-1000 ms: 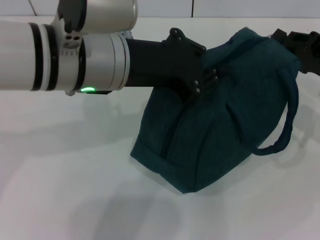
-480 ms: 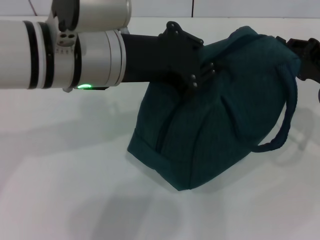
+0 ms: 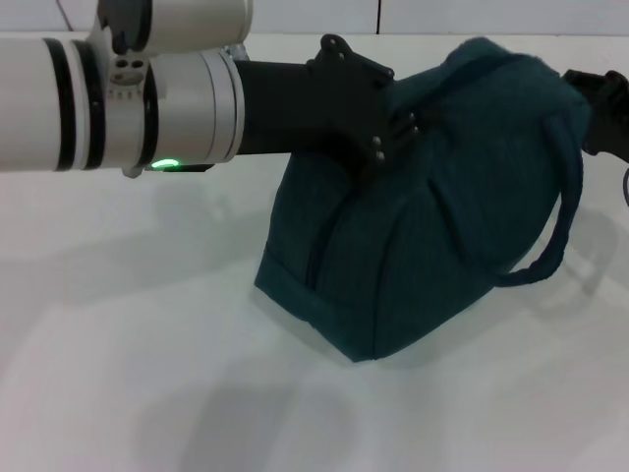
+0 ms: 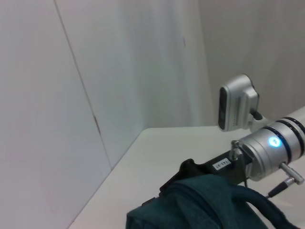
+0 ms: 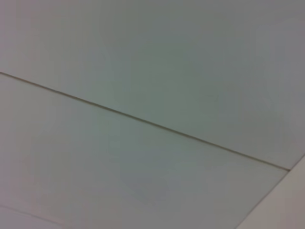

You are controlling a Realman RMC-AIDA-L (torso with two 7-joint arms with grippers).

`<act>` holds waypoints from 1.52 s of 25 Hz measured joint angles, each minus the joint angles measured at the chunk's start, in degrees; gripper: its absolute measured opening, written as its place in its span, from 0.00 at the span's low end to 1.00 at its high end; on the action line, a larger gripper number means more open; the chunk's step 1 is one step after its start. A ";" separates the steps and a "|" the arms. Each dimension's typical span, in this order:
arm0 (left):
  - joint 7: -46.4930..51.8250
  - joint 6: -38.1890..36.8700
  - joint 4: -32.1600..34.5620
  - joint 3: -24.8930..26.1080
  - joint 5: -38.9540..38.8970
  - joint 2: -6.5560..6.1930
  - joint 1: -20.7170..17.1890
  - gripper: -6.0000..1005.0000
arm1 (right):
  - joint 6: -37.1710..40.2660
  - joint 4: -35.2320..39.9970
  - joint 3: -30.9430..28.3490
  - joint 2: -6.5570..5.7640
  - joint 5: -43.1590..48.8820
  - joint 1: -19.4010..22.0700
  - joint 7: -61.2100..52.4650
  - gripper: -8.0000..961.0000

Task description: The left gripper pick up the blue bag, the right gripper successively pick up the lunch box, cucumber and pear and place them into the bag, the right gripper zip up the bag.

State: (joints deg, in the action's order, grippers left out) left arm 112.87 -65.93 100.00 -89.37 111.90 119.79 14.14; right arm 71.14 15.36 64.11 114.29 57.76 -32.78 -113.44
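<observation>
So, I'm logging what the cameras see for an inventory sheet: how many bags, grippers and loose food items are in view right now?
dark teal-blue fabric bag: 1
Black claw grippers: 2, the left gripper against the bag's top and the right gripper at its far end
Loose food items: 0 in view
Total: 3

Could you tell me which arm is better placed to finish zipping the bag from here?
The right, probably. Its end effector is already at the bag's far top corner, by the handle. The left end effector is pressed against the bag's near side, steadying it.
</observation>
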 joint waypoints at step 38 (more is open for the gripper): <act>2.41 30.43 -22.50 -10.28 -0.73 0.22 4.79 0.11 | 15.55 3.81 -11.16 -2.60 -0.28 8.74 11.28 0.86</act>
State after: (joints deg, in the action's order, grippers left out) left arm 115.27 -35.51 77.50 -99.65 111.17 120.01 18.94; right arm 86.68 19.17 52.96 111.68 57.48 -24.04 -102.16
